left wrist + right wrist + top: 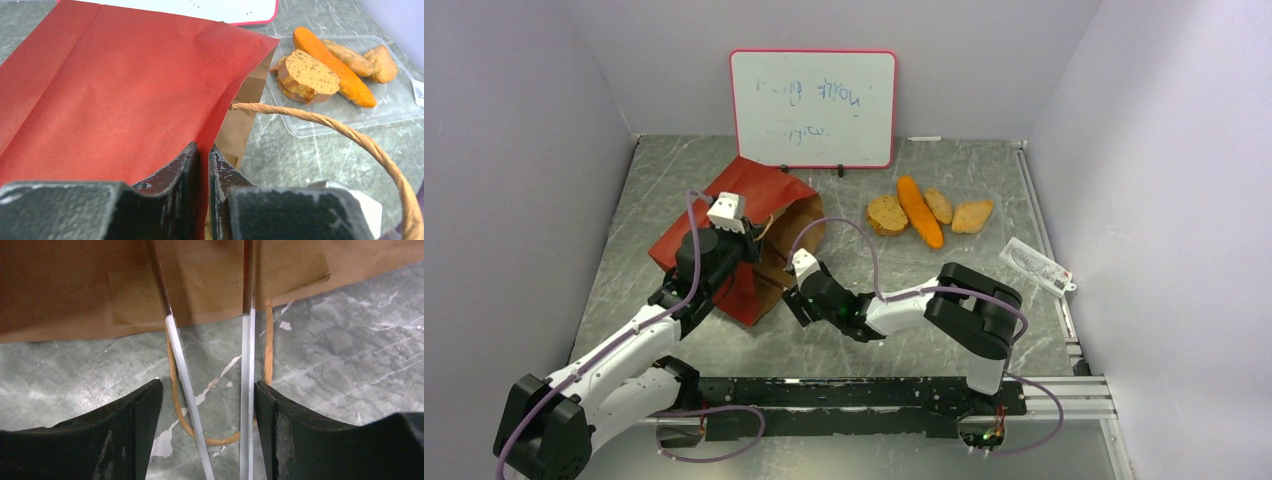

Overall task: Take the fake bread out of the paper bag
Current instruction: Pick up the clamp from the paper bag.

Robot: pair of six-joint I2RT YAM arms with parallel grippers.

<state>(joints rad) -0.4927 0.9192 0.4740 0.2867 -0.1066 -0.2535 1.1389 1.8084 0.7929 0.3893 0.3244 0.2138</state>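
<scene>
The red paper bag [742,215] lies on its side, its brown mouth [804,225] facing right. My left gripper [729,213] is shut on the bag's upper red edge [110,85], with its fingertips [203,150] pinching the paper beside one loop handle [350,132]. The fake bread lies outside the bag on a clear tray [350,117]: the round brown slice [887,214], the long orange loaf [920,211] and two rolls [939,205] [972,216]. My right gripper [799,290] is open and low at the bag's mouth [207,390], over the other handle loop [220,440].
A whiteboard [813,108] stands at the back wall. A white wrapped packet [1036,265] lies at the right. Two thin pale strips [247,390] run between my right fingers; I cannot tell what they are. Walls close in the left, back and right.
</scene>
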